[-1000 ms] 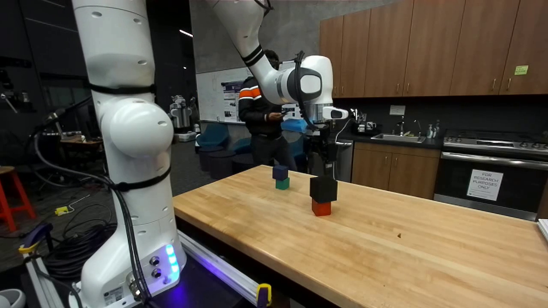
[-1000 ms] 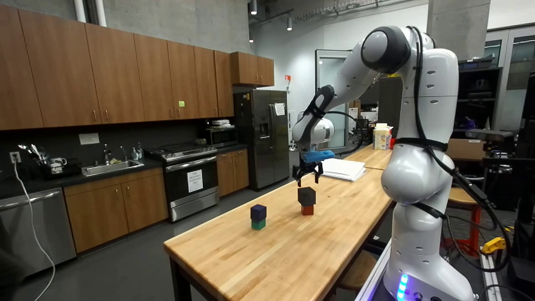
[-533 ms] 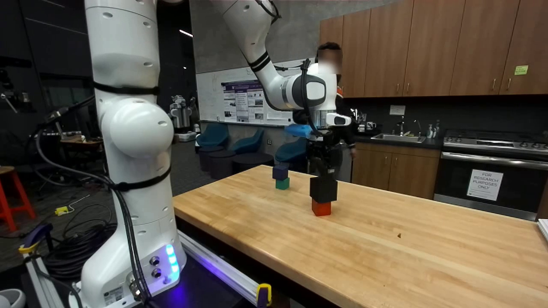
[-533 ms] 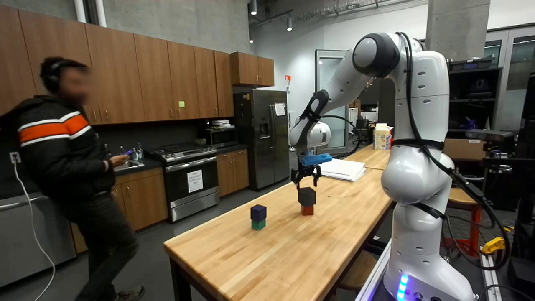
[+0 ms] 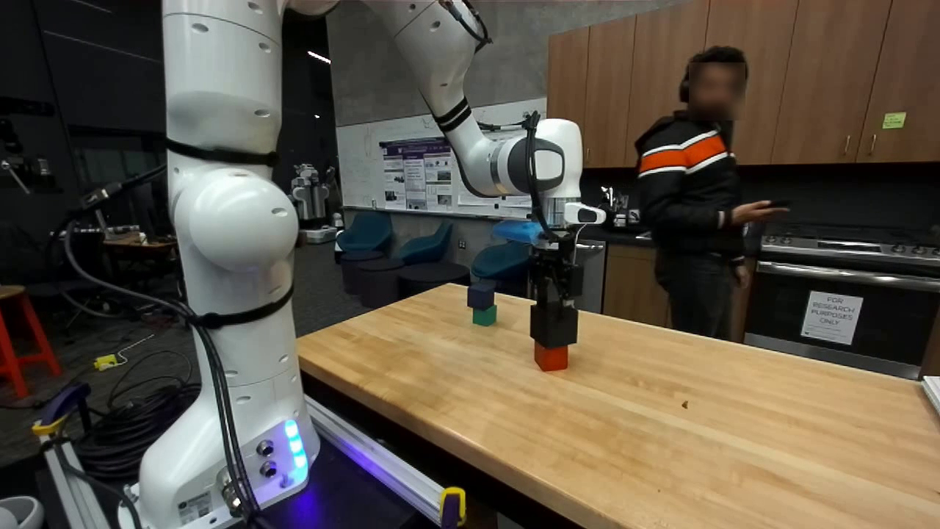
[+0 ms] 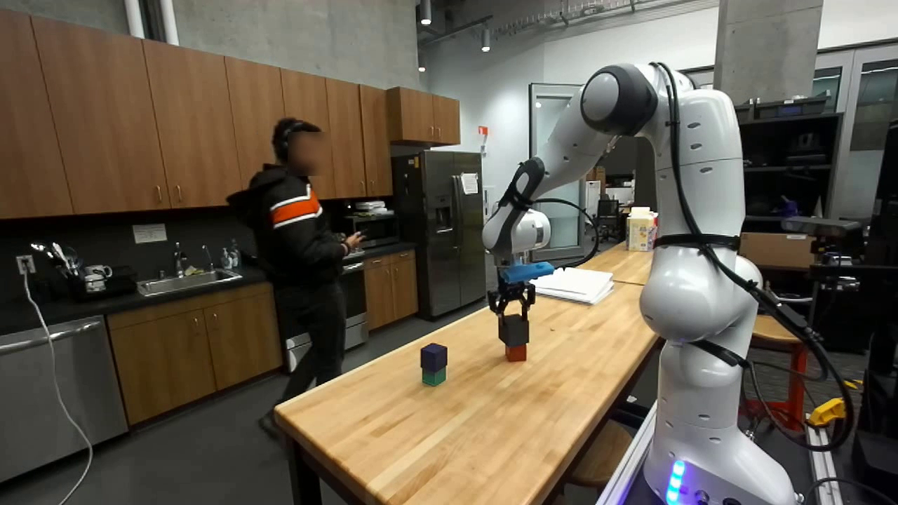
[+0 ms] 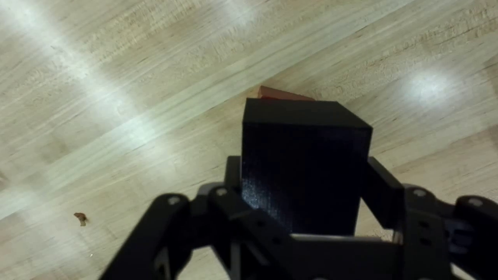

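Observation:
My gripper (image 6: pixel 513 313) points down over a large black block (image 6: pixel 514 331), with a finger against each of two opposite sides. In the wrist view the fingers (image 7: pixel 383 190) press on the left and right of the black block (image 7: pixel 307 155), and no gap shows at their tips. Beneath it sits a smaller red block (image 5: pixel 551 358), turned at an angle; only a corner of the red block (image 7: pixel 282 93) peeks out in the wrist view. Apart from these, a dark blue block (image 5: pixel 481 296) rests on a green block (image 5: pixel 485 316), visible in both exterior views.
All the blocks stand on a wooden table (image 6: pixel 449 435). Farther along it lie a stack of white papers (image 6: pixel 574 284) and a yellowish carton (image 6: pixel 641 230). A person (image 5: pixel 690 191) is beyond the table's far edge. A small brown speck (image 7: pixel 81 218) marks the tabletop.
The gripper has come down onto the black block, and its fingers have drawn in against the sides. The black block has shifted very slightly. The person has walked past behind the table.

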Robot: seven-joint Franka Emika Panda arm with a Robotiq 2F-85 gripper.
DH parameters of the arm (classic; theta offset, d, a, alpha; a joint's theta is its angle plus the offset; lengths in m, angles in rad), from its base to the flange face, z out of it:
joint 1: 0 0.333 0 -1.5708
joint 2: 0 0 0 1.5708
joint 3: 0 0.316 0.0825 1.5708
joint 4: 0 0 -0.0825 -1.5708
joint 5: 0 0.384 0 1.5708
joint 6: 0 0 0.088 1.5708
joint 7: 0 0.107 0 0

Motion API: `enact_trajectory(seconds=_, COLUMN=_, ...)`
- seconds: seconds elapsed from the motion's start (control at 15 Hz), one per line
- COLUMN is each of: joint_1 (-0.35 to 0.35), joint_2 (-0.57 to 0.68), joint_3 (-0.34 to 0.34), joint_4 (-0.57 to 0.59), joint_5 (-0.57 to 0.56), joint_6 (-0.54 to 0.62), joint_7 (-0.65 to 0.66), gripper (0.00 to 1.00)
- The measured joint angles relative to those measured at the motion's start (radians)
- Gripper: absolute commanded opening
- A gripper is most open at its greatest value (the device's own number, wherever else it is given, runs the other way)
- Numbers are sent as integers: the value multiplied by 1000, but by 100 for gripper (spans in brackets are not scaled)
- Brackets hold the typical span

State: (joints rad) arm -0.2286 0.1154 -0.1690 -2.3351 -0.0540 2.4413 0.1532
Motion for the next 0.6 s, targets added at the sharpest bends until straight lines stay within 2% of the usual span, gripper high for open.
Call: enact_trajectory(seconds=0.6, joint_1=15, joint_2=-2, joint_3=1, joint_4=5, joint_5=0, joint_6=0, joint_7=-7, gripper=48)
